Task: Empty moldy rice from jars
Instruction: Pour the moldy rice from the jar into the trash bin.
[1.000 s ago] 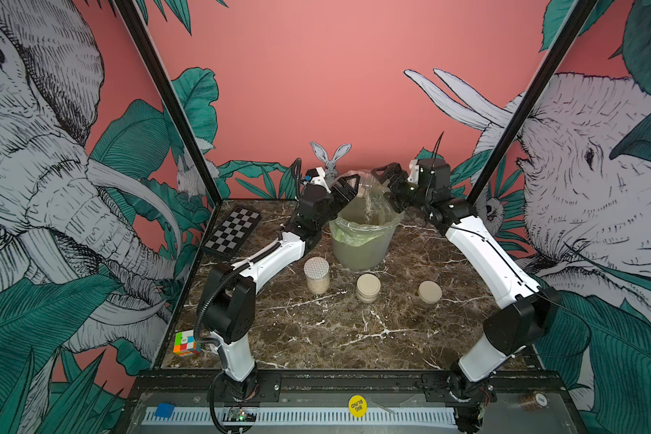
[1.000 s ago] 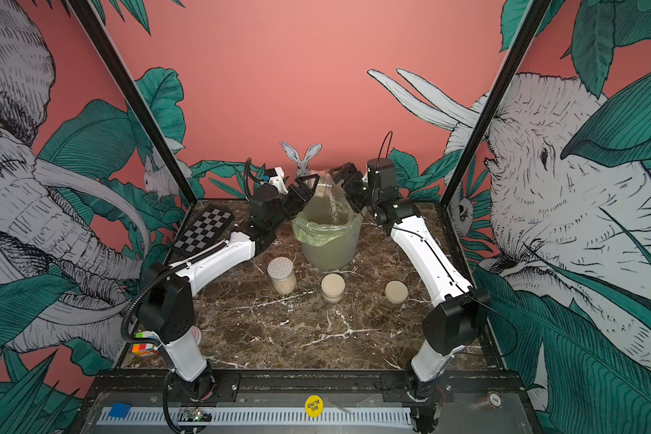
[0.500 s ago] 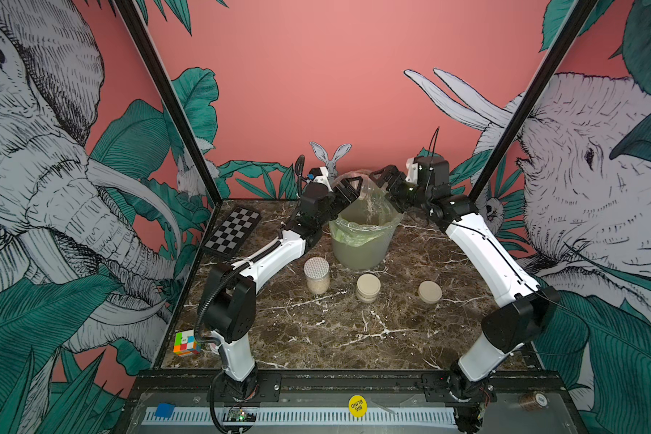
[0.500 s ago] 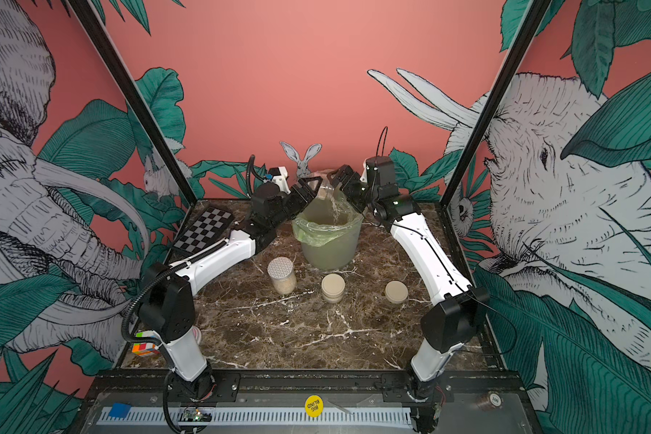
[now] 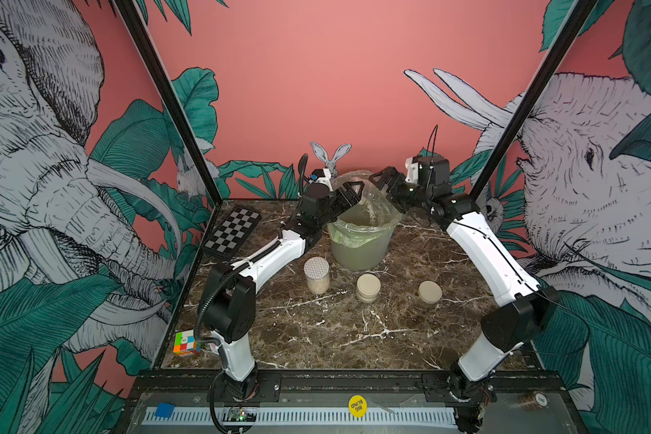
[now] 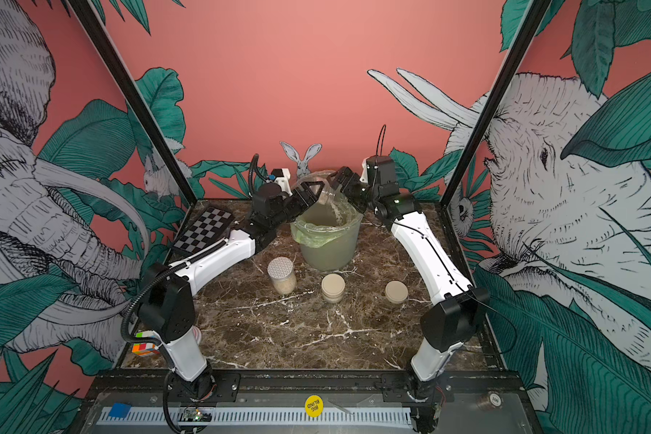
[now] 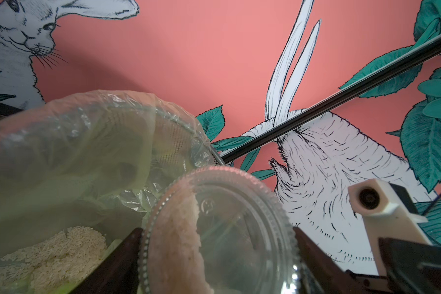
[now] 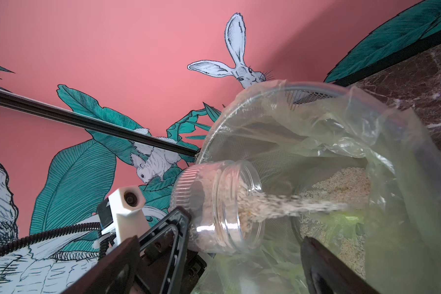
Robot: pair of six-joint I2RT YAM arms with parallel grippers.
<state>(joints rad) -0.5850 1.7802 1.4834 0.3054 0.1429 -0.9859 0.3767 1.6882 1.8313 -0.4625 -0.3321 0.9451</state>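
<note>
Near the far edge of the table (image 5: 316, 338), at its middle, stands the bin (image 5: 359, 251), lined with a green-tinted bag (image 5: 344, 231). Its wall is cloudy, so from the top views the contents cannot be made out. The left wrist view shows rice (image 7: 56, 249) heaped inside.

At the far left corner lies a checkerboard (image 5: 234, 235), partly hidden by the left arm.

The left gripper (image 5: 355, 192) is clamped on the open jar (image 8: 219, 203), which is tipped mouth-down over the bin's far rim, a stream of rice pouring from it. In both top views this jar is mostly lost behind the fingers and against the bag. An embossed mark on its base is unreadable.

The right gripper (image 5: 385, 182) hangs just beside the bin's far right rim, jaws wide apart and empty.

Closer to the front than the bin, the tall jar (image 5: 316, 275) has a dotted white lid, the squat jar (image 5: 368, 287) a beige one. Toward the right edge sits a beige lid (image 5: 430, 292); whether a jar is under it is unclear.

At the front left corner is a colour cube (image 5: 186, 342). On the front rail, a yellow sticker (image 5: 357, 405) reads "BIG BLIND".
</note>
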